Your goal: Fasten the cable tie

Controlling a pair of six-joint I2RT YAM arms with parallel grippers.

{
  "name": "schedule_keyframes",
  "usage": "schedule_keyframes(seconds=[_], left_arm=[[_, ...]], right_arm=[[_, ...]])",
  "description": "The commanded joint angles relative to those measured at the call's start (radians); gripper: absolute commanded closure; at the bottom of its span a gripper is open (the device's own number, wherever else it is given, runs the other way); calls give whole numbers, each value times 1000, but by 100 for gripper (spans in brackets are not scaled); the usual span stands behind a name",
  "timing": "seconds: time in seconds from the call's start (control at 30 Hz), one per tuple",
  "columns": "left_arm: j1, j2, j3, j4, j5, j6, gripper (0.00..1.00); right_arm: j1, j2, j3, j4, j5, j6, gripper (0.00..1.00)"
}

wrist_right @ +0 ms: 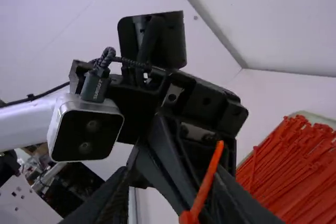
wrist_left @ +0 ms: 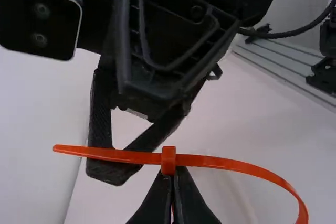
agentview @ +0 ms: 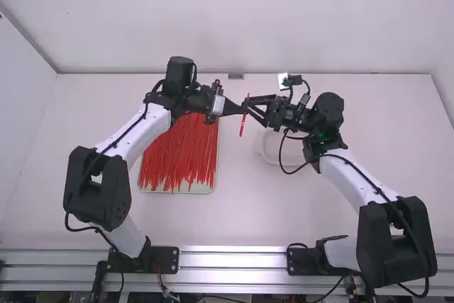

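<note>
While the cable tie (wrist_left: 226,162), surely light and springy, is hanging beside the tray (agentview: 202,190), my left gripper (wrist_left: 169,182) is pinching its head and my right gripper (wrist_left: 113,169) is closing around its slippery tail.

A flat pale tray (agentview: 213,184) lies on the white table (agentview: 369,111), below the left gripper (agentview: 233,106) and reaching back toward that arm's base. A heap of spare red ties (agentview: 181,154) covers it. A faint clear container (agentview: 272,150), its kind hard to tell, stands just below the right gripper (agentview: 252,108). A metal rail (agentview: 234,255) runs well apart from both grippers.
</note>
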Motion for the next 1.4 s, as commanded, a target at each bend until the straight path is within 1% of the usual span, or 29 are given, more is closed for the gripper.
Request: schedule_keyframes(seconds=[0.0,0.1,0.13,0.17,0.27,0.33,0.67,1.07,1.37], left_arm=[[-5,8,-5,-1,29,-11,98],[-12,8,-5,-1,30,-11,98],[-16,8,-5,-1,28,-11,98],[-16,8,-5,-1,28,-11,98],[-9,8,-5,-1,29,-11,98],[-8,8,-5,-1,29,-11,98],[-14,8,-5,-2,17,-18,98],[-14,8,-7,-80,-35,15,98],[-14,8,-75,-31,-35,13,98]], right_arm=[[-4,-18,27,17,-9,0,65],[6,-18,27,28,-8,3,67],[8,-18,27,28,-3,4,72],[8,-18,27,28,-2,4,73],[4,-18,27,28,-6,3,91],[4,-18,27,28,-6,4,100],[6,-18,27,27,-13,3,100],[6,-18,27,39,-13,0,100],[6,-18,27,63,-12,7,100]])
